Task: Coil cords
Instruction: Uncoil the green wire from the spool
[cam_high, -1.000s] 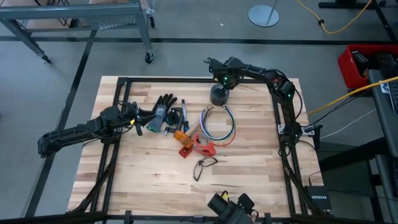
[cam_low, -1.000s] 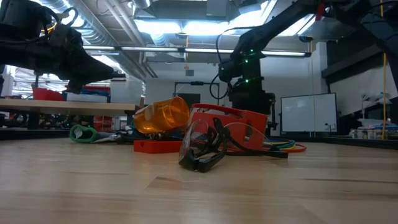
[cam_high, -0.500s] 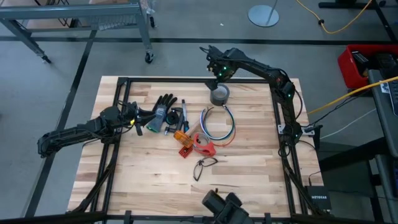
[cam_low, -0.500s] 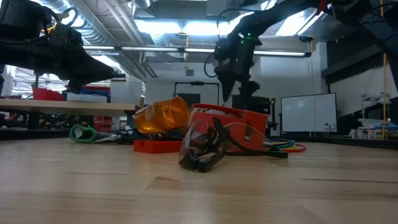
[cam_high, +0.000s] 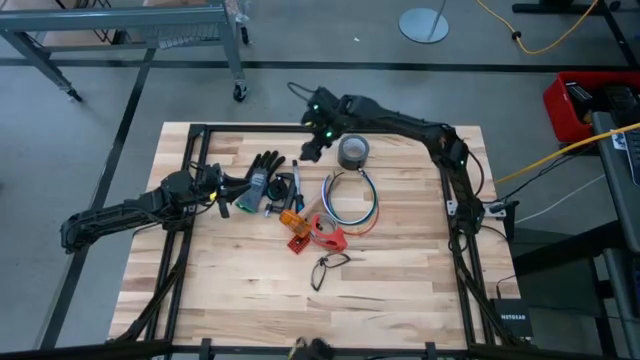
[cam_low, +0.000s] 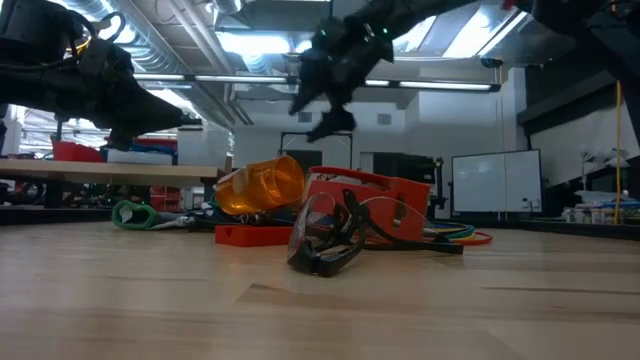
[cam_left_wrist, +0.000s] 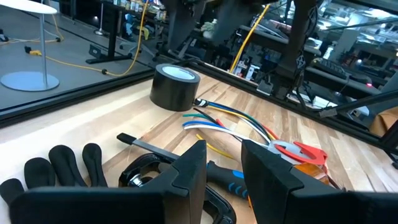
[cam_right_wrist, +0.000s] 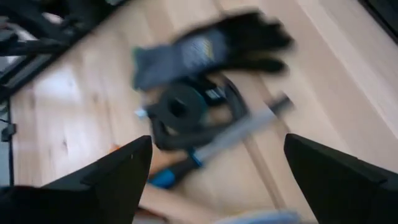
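Observation:
The cords are blue, white and red-orange cables bent into a loose loop. They lie flat on the table just near of the grey tape roll, and also show in the left wrist view and the low view. My right gripper hangs open and empty above the table's far middle, left of the roll and high in the low view. Its fingers stand wide apart in the right wrist view. My left gripper waits at the left by the black glove, with a narrow gap between its fingers.
A black glove, a black clamp-like tool and a blue-handled tool lie under and near my right gripper. Orange and red plastic parts and safety glasses lie near of the cords. A dark frame borders the table.
My right gripper has risen off the tape roll, which stays in place. It has swung toward the table's left edge, and now hangs above the tools beside the glove.

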